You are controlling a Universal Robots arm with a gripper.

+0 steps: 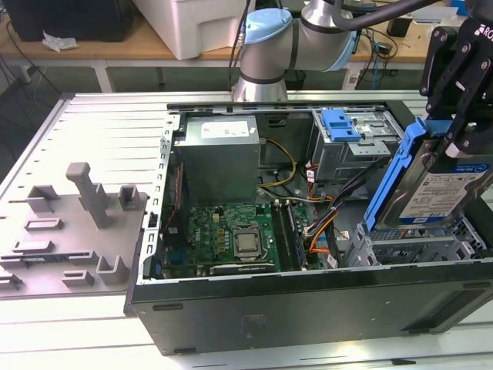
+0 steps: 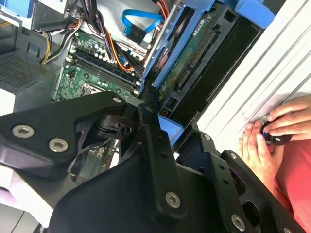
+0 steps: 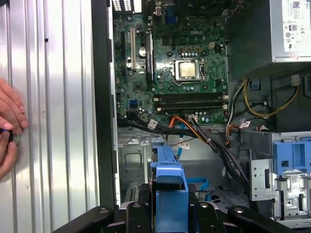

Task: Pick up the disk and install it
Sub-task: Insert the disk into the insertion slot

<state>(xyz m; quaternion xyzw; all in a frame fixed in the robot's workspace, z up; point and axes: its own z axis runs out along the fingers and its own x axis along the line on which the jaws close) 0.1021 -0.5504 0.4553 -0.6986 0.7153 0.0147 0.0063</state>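
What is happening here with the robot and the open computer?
A robot arm is installing a disk. Its gripper is shut on the disk and holds it on edge, tilted, over the metal drive cage at the exterior view's right end of the open computer case. The disk is not yet seated in the cage. A person's hands rest on the table beside the case.

My arm (image 1: pixel 308 31) enters the exterior view at 12 o'clock, and its link runs toward 2 o'clock. There my gripper (image 1: pixel 456 132) points down, fingers clamped on the disk (image 1: pixel 451 191).
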